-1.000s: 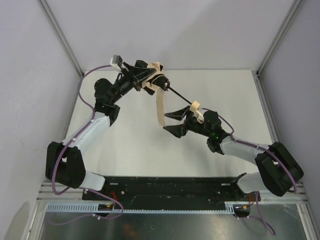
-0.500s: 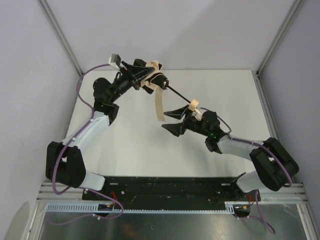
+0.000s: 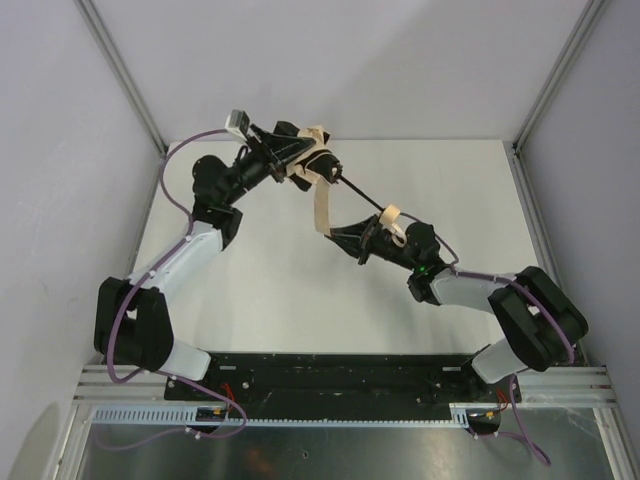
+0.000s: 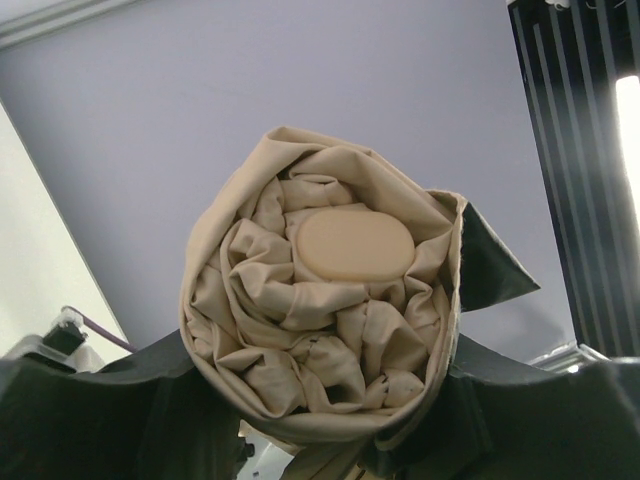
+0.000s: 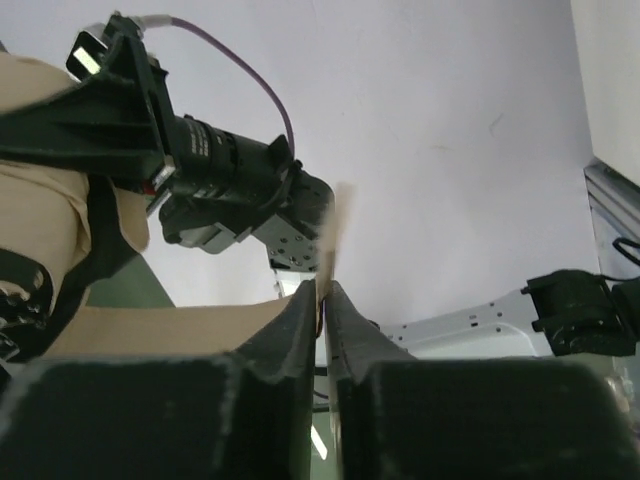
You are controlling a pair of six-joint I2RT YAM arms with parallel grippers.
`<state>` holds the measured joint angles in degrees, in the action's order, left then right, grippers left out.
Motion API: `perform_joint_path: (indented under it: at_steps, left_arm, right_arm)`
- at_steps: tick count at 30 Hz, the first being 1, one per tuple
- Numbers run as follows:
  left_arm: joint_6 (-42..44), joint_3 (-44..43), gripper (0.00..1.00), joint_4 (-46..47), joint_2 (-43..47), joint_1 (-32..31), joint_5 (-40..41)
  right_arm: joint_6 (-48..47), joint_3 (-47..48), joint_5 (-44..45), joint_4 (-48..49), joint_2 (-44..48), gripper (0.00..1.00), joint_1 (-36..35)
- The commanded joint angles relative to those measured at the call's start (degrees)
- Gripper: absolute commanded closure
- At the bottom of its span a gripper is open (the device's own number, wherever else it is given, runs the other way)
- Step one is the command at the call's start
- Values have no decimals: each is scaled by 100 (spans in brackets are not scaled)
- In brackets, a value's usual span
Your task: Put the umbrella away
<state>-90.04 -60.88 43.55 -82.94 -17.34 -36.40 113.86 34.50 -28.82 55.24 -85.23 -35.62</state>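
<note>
The umbrella is held in the air over the table's back middle. Its tan canopy is bunched into a roll with a round tan cap at its end. My left gripper is shut on that roll, with one black finger on each side. A thin black shaft runs down-right to the light wooden handle, which lies over my right arm's wrist. A tan strap hangs from the canopy. My right gripper is shut on the strap's lower end.
The white table lies below both arms. Pale enclosure walls with metal posts close the left, back and right sides. A black rail carries the arm bases at the near edge. The left arm's wrist shows in the upper left of the right wrist view.
My right gripper, open a second ago beside the hanging strap, has shifted slightly up-left and closed on the strap's end. The left gripper keeps its hold on the canopy, barely moved.
</note>
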Motion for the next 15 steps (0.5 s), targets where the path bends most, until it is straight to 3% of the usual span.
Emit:
perform_joint_path:
  at_steps: [1, 7, 11, 15]
  left_arm:
    - [-260, -123, 100, 465, 41, -262, -156]
    - [-648, 191, 100, 470, 15, -781, -481]
    - [-906, 721, 100, 463, 11, -1042, -732]
    - [-489, 1432, 100, -334, 151, -1089, -774]
  right_arm:
    - [-69, 217, 104, 832, -289, 96, 187]
    - [-888, 808, -125, 1836, -1082, 100, 637]
    - [-934, 1416, -472, 2733, -1858, 100, 944]
    - [-1246, 1790, -978, 2958, -2092, 100, 1226]
